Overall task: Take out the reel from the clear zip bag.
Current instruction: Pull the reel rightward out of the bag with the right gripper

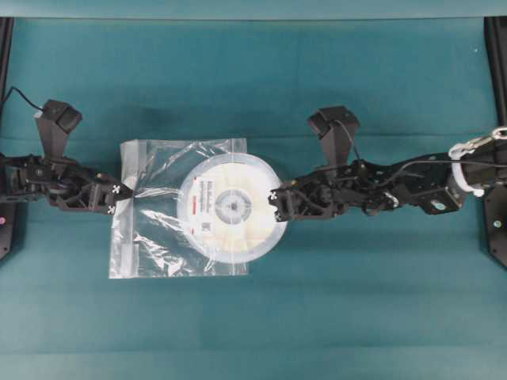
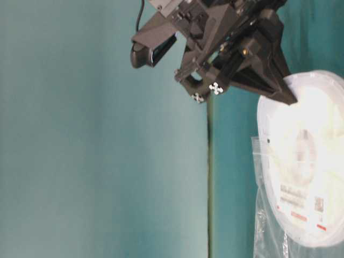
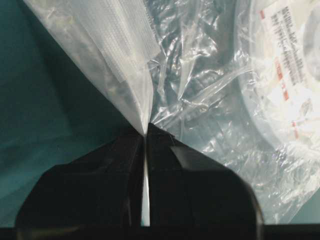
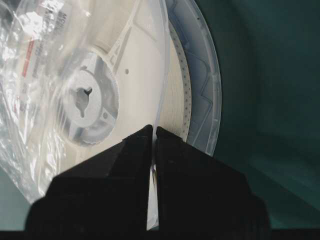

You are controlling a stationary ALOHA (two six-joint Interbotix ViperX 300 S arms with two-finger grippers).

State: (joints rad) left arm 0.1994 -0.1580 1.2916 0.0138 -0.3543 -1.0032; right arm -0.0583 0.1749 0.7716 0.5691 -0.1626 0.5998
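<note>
Teal counter (image 1: 356, 317) carried the clear zip bag (image 1: 158, 237), left hand (image 1: 123, 192) clamped on its left edge; right hand (image 1: 275, 204) pinched the reel (image 1: 231, 207) rim at centre frame.

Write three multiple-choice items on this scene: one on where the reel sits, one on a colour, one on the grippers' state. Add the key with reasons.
1. Where is the reel?
A. wholly inside the clear zip bag
B. partly out past the bag's right edge
C. lying apart from the bag

2. What colour is the table cover?
A. teal
B. red
C. white

3. How do the grippers stand?
A. both open
B. only the left shut
C. both shut, each on something

Key: 1 B, the overhead view shows the rim beyond the plastic. 2 A, teal cloth all round. 3 C, the left gripper pinches the bag and the right gripper pinches the reel's rim.
</note>
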